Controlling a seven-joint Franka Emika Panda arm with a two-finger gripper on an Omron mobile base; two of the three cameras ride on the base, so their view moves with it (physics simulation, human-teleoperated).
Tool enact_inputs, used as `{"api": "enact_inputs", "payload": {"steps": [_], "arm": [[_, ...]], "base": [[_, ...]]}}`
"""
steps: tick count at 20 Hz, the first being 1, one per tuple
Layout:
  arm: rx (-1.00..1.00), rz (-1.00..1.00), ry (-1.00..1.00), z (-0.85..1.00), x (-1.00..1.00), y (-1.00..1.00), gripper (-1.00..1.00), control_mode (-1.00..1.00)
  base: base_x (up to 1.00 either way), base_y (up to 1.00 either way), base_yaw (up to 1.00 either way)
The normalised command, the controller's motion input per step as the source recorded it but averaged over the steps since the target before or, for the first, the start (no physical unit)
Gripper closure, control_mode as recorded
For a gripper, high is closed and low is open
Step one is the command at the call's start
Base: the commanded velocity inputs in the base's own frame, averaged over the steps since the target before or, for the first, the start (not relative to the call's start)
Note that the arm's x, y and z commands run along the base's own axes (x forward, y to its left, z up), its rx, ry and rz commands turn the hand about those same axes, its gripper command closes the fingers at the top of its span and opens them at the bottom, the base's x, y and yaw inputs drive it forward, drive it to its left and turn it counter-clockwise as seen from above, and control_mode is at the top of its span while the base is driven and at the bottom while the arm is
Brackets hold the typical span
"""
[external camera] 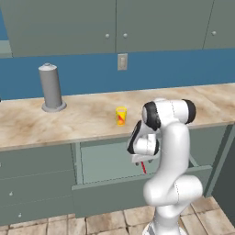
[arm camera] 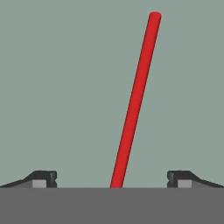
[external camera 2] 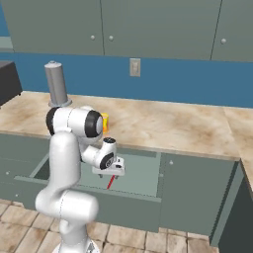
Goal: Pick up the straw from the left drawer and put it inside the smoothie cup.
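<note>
The red straw [arm camera: 135,96] lies flat on the grey-green floor of the open left drawer [external camera: 105,160], running away from the hand between the two fingertips [arm camera: 43,178]. My gripper [arm camera: 112,180] hangs open just above it, jaws wide on either side of the straw's near end and not touching it. From the base cameras a short piece of the straw [external camera 2: 110,183] pokes out below the gripper [external camera 2: 108,173] inside the drawer [external camera 2: 138,173]. The yellow smoothie cup [external camera: 120,115] stands upright on the counter behind the drawer; the arm partly hides the cup [external camera 2: 105,122] on the right side.
A tall grey cylinder [external camera: 50,87] on a round base stands on the marble counter [external camera: 82,114] at the back left. Narrow knobbed drawer fronts [external camera: 32,183] sit left of the open drawer. Upper cabinets hang above a blue wall with an outlet [external camera: 122,61].
</note>
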Motion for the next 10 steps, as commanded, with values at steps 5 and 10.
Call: {"api": "enact_inputs", "payload": {"steps": [5,10], "arm": [[0.0,0.0,0.0,-0.32,0.25,-0.08,-1.0,-1.0],[0.0,0.0,0.0,-0.31,0.27,-0.01,-1.0,-1.0]], "base": [[0.0,0.0,0.0],[0.0,0.0,0.0]]}}
